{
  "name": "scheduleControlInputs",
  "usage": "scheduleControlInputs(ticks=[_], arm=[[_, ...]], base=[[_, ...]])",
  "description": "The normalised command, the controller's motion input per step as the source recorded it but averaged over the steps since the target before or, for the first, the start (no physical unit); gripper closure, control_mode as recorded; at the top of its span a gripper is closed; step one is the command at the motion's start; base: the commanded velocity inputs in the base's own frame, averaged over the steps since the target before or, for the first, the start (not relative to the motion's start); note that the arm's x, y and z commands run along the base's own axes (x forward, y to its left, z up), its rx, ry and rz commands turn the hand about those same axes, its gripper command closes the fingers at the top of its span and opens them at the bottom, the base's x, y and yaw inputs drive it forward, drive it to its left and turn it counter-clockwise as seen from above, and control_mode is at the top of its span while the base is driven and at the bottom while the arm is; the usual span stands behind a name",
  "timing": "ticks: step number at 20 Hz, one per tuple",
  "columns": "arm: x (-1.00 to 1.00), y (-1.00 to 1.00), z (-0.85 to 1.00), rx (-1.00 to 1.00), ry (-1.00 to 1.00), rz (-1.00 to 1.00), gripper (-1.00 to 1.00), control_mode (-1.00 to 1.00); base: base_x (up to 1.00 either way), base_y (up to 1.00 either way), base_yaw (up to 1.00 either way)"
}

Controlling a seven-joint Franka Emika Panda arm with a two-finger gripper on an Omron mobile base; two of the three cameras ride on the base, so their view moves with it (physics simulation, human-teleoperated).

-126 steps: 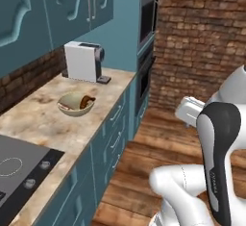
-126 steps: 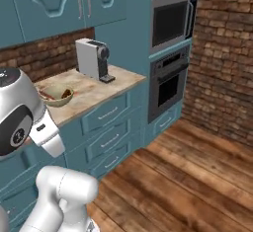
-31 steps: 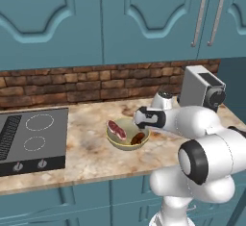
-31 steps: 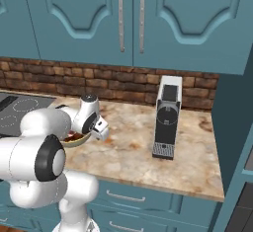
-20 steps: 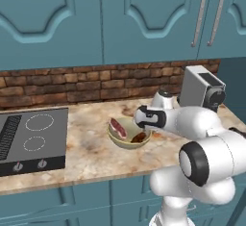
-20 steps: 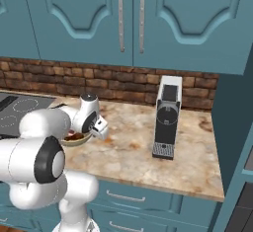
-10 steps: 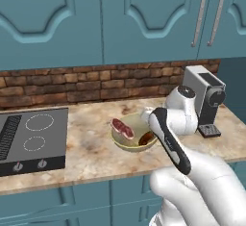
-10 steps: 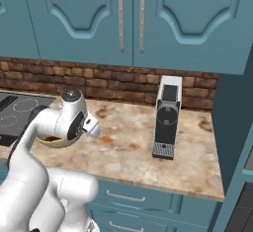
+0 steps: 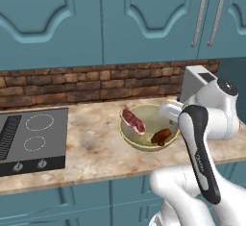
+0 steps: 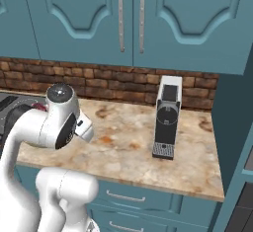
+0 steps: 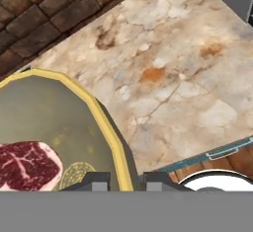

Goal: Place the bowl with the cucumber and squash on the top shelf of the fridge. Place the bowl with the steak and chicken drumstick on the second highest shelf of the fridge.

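Bowl lifted off the counter [image 11: 188,93] since a moment ago, jaws clamped on its rim.
The gripper [image 11: 126,179] pinches the yellow bowl [image 9: 144,141]'s edge, steak [image 9: 133,120] inside the jaws' reach; a rim-only hold could let it tip. The left base view alone shows the chicken drumstick [image 9: 161,136].

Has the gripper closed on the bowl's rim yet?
Shut on it. In the hand view the gripper has one fingertip on each side of the bowl's yellow rim. The steak lies inside.
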Motion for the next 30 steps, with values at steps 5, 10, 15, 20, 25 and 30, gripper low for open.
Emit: scheduleControlInputs(ticks=[5, 10, 15, 20, 25, 30], arm=[[-0.18, -0.38, 0.25, 0.11, 0.11, -0.09, 1.00, -1.00], [-0.15, 0.00, 0.00, 0.00, 0.00, 0.00, 1.00, 1.00], [0.00, 0.00, 0.00, 0.00, 0.00, 0.00, 1.00, 1.00], [0.00, 0.00, 0.00, 0.00, 0.00, 0.00, 1.00, 1.00], [0.00, 0.00, 0.00, 0.00, 0.00, 0.00, 1.00, 1.00], [0.00, 0.00, 0.00, 0.00, 0.00, 0.00, 1.00, 1.00]], base=[[0.00, 0.00, 0.00], [-0.40, 0.00, 0.01], [-1.00, 0.21, 0.43], [-0.42, 0.41, 0.95], [-0.09, 0.47, 0.99], [0.23, 0.77, 0.77]])
